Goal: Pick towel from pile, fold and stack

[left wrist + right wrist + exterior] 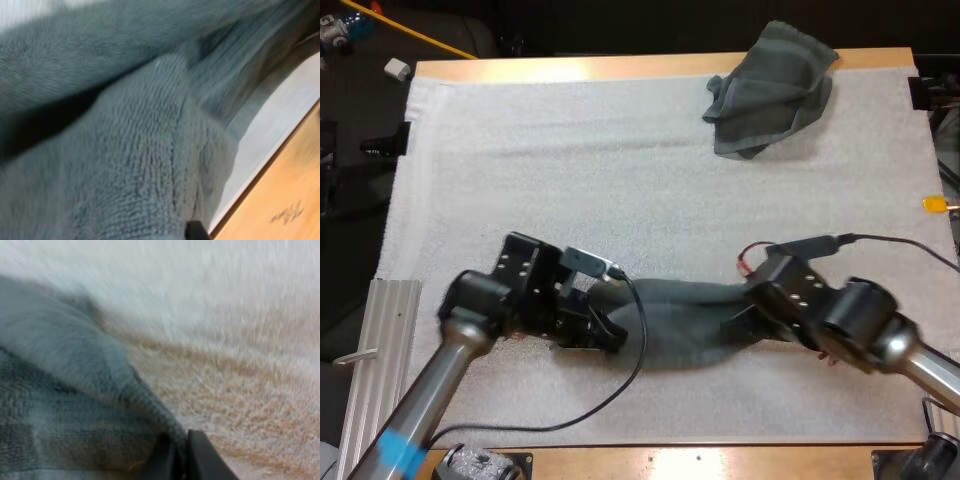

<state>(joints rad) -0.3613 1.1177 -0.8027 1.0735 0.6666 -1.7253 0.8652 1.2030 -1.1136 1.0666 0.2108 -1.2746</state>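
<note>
Soft, even light falls from above on the white mat [620,150], bright with no hard glare. The wooden surface [570,68] shines palest along its far edge, and beyond that edge all is dark. The arms throw only faint, diffuse shadows near the near edge. The folds of the crumpled towel [770,90] at the far right corner hold deeper shade. In both wrist views the stretched towel [140,165] looks soft and smeared, and the mat beside it in the right wrist view blurs to a warm tint.

We hold low | left gripper [603,333], fingers [196,231] pinching towel [680,322] end | right gripper [738,325] opposite, fingers [202,457] pinching other end
</note>
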